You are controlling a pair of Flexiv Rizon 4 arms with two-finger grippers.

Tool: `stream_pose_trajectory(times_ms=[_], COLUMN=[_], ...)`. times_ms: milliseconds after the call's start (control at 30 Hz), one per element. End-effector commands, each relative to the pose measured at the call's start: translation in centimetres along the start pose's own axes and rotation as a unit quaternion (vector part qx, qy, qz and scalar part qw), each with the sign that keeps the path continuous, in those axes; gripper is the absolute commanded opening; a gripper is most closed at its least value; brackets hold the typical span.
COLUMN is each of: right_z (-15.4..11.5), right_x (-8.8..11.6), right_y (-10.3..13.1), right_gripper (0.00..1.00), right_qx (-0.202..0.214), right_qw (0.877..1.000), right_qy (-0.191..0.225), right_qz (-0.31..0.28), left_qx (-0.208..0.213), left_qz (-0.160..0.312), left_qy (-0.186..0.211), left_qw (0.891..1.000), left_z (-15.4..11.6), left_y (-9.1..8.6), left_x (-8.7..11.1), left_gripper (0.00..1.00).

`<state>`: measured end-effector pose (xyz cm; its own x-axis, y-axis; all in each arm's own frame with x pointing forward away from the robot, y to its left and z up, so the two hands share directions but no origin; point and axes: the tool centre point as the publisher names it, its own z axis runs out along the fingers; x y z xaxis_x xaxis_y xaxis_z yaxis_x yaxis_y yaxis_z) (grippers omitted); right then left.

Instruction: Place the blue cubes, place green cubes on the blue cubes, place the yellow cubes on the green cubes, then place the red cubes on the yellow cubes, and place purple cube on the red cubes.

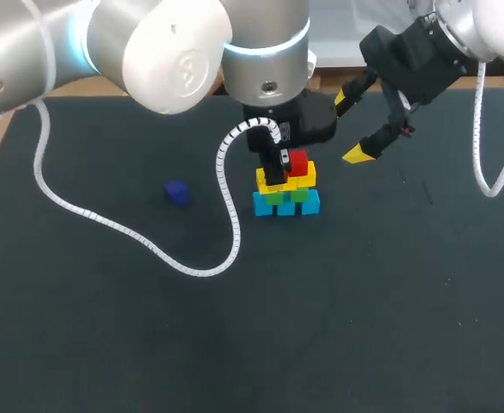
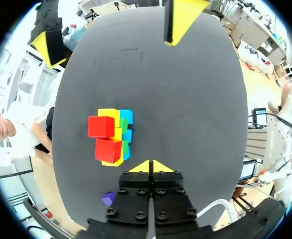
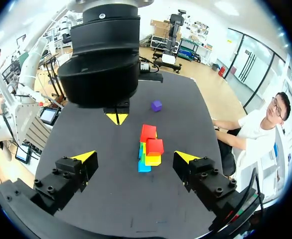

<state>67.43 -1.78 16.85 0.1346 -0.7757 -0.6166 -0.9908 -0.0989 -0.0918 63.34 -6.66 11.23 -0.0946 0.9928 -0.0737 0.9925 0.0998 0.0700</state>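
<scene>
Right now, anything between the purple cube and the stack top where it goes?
Yes: the white cable hangs between the purple cube and the stack, and the shut left gripper sits close by the red cubes. The open right gripper is off to the side.

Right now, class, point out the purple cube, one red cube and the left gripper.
purple cube (image 3: 156,105), right wrist view, its top face.
red cube (image 2: 101,126), left wrist view, its top face.
left gripper (image 2: 150,167), left wrist view, where its shut yellow tips meet.
</scene>
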Motion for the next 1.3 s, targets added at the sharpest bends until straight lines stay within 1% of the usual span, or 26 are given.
stream_pose_trajectory(times_ms=[33, 167, 467, 700, 933, 1300], right_z=[0.0, 0.0, 0.0, 0.0, 0.0, 0.0], right_x=[0.0, 0.0, 0.0, 0.0, 0.0, 0.0], right_y=[0.0, 0.0, 0.0, 0.0, 0.0, 0.0], right_gripper=[1.00, 1.00, 1.00, 1.00, 1.00, 1.00], right_qx=[0.000, 0.000, 0.000, 0.000, 0.000, 0.000], right_qw=[1.000, 1.000, 1.000, 1.000, 1.000, 1.000], right_qy=[0.000, 0.000, 0.000, 0.000, 0.000, 0.000], right_qz=[0.000, 0.000, 0.000, 0.000, 0.000, 0.000], left_qx=[0.002, 0.006, 0.009, 0.007, 0.005, 0.005], left_qz=[0.003, 0.004, -0.003, -0.003, -0.002, -0.007], left_qy=[0.001, 0.000, 0.004, 0.001, -0.003, -0.001], left_qw=[1.000, 1.000, 1.000, 1.000, 1.000, 1.000], left_z=[0.6, 1.1, 1.6, 1.9, 2.2, 2.7], left_y=[0.3, 0.4, 1.0, 1.5, 1.5, 2.1], left_x=[-0.9, -1.2, -0.6, -0.9, -1.1, -0.8], left_gripper=[0.00, 0.00, 0.00, 0.00, 0.00, 0.00])
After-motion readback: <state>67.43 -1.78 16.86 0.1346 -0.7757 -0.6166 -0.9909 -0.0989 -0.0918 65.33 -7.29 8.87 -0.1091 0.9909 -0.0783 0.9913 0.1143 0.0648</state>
